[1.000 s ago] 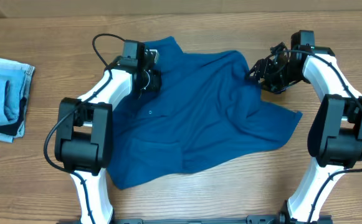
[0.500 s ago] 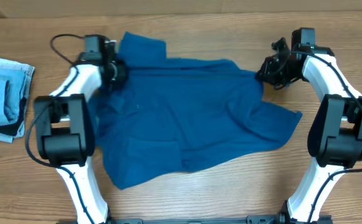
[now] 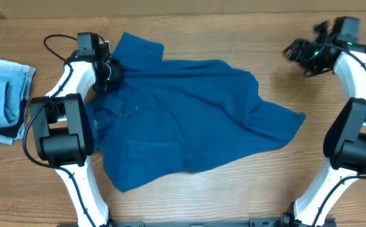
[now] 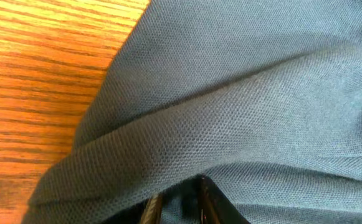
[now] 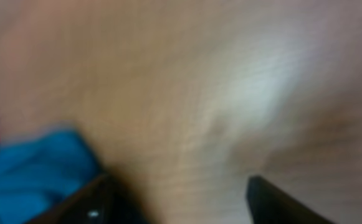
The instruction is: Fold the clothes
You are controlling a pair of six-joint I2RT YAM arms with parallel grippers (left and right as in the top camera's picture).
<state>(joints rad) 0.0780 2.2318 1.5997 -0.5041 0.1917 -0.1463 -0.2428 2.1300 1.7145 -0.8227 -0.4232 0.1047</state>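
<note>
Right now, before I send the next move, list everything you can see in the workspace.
shirt: one, deep teal-blue, spread rumpled across the middle of the table.
denim stack: one, pale blue with a dark edge, at the left edge, apart from the shirt.
table: one, brown wood grain, under everything.
left arm: one, white and black, along the shirt's left edge.
right arm: one, white and black, on the right side.
left fingers: one pair, black, shut on the shirt's fabric at its far left corner.
right fingers: one pair, black, open and empty, over bare wood at the far right, off the shirt.
</note>
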